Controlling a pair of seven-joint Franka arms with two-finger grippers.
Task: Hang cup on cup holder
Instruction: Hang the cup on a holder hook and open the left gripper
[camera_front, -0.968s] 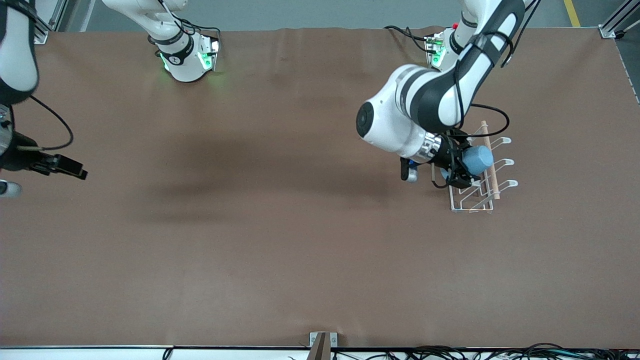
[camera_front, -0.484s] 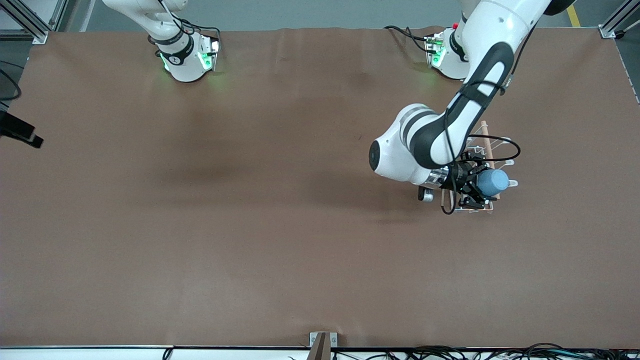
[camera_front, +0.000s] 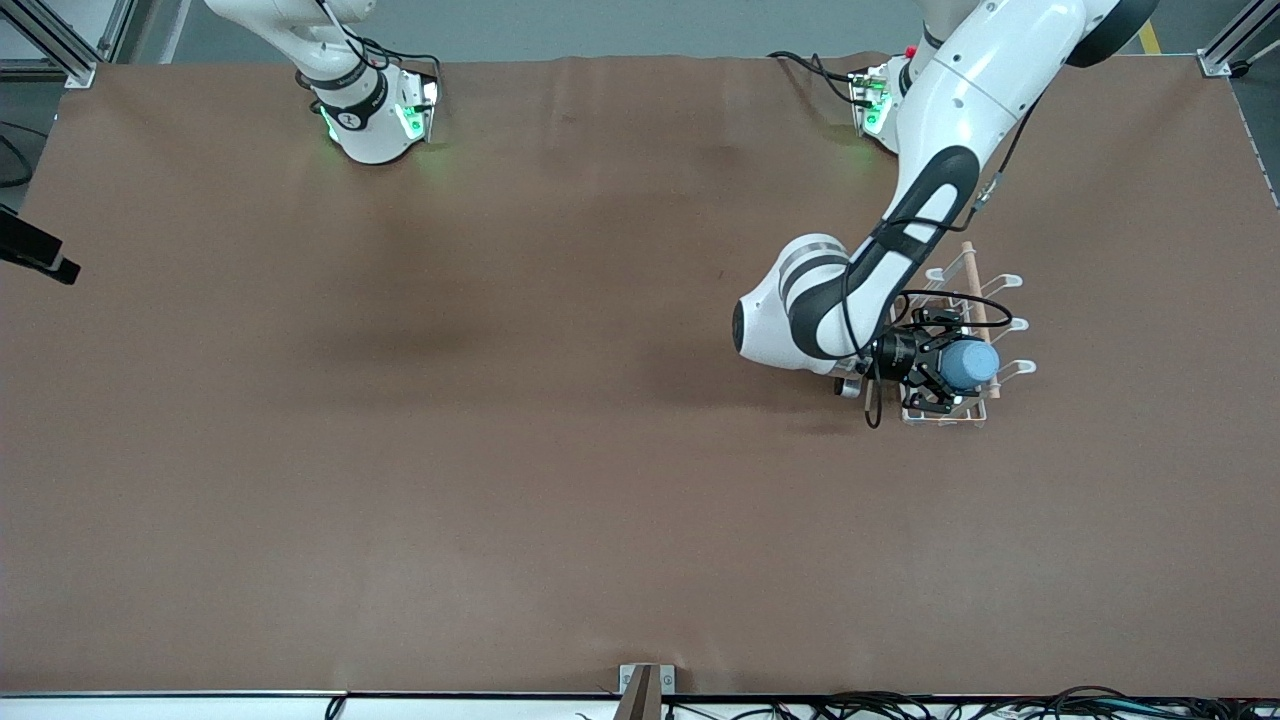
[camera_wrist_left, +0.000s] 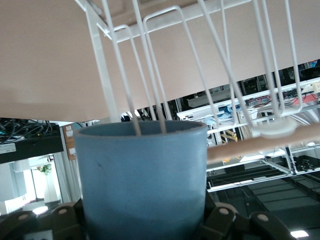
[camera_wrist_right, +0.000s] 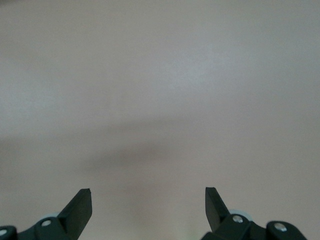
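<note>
Left gripper (camera_front: 935, 372) pinches the light-blue cup (camera_front: 968, 365) over the white wire cup holder (camera_front: 962, 410); one looped prong (camera_wrist_left: 150, 75) enters its mouth (wrist view). Advise sliding along the prong, keeping clear of the wooden dowel (camera_wrist_left: 260, 144). Right gripper (camera_wrist_right: 148, 205) waits, spread, above the table (camera_front: 500, 450).

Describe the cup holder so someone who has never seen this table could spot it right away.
On the brown table, look toward the left arm's end, where the left gripper holds a light-blue cup. Under that cup stands the cup holder, a small white wire rack with looped prongs. A light wooden dowel across its top sets it apart.
</note>
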